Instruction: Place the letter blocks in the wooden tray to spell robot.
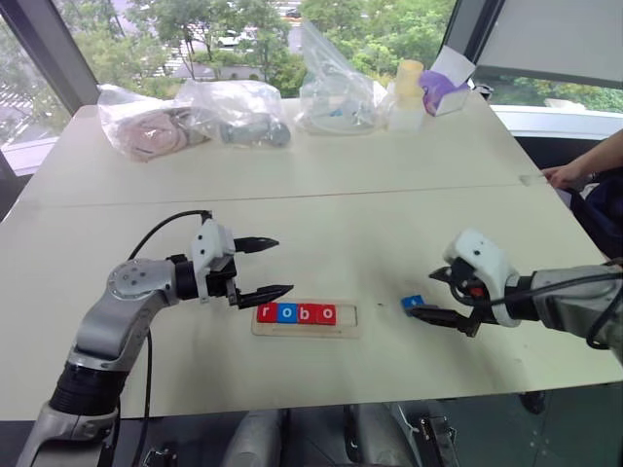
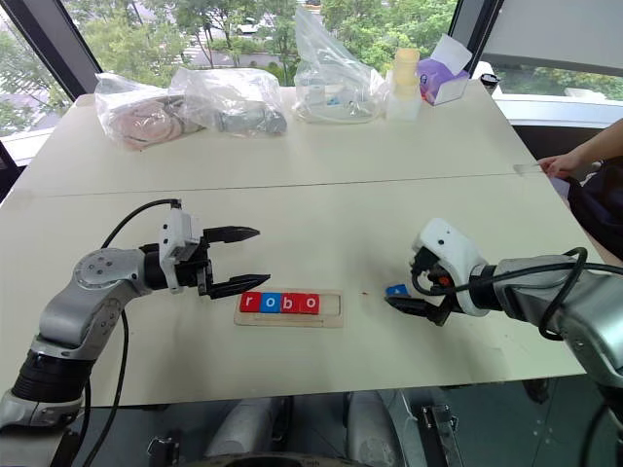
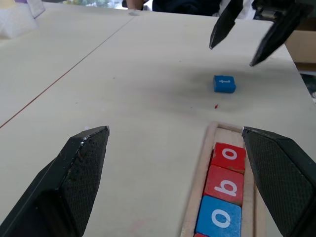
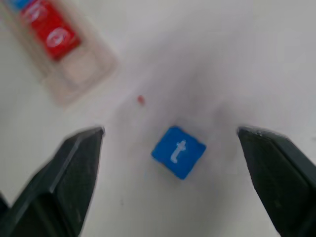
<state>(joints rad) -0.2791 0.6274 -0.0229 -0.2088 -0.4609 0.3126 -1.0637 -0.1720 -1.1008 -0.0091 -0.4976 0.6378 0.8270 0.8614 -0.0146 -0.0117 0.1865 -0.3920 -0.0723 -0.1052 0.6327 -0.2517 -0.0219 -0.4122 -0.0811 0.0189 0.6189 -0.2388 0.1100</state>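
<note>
The wooden tray lies near the table's front edge. It holds a red r, a blue o, a red b and a red o in a row; the slot at its right end shows bare wood. A blue t block lies flat on the table to the right of the tray, letter up. My right gripper hovers just over it, open, with a finger on either side and not touching. My left gripper is open at the tray's left end, empty.
Several clear plastic bags with contents, a pale bottle and a purple-and-white box line the table's far side. A person's hand rests at the right edge. A seam runs across the table.
</note>
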